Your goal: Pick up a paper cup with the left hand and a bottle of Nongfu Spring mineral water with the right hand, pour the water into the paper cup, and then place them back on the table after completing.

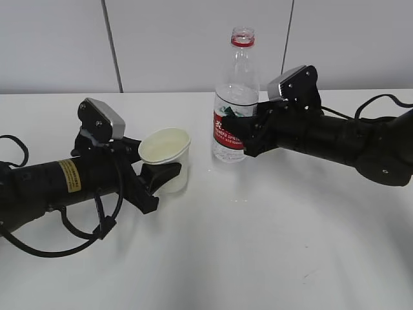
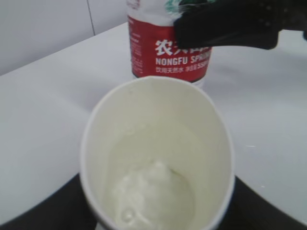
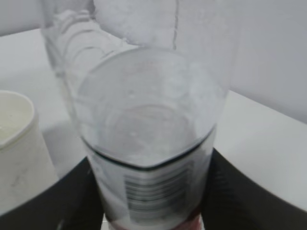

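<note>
Above the white table (image 1: pixel 258 245), left hand (image 1: pixel 161 174) clamped around the paper cup (image 1: pixel 166 158) holding a little water (image 2: pixel 153 191), right hand (image 1: pixel 248 132) closed on the uncapped upright bottle (image 1: pixel 233 103) just right of the cup.

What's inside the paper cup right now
The paper cup holds a shallow pool of clear water at the bottom. Its inner walls look bare; the near rim hides a small part.

Held apart above wide white counter (image 1: pixel 271 258): white paper cup (image 1: pixel 166 158) left, clear plastic water bottle (image 1: pixel 235 103) right.
</note>
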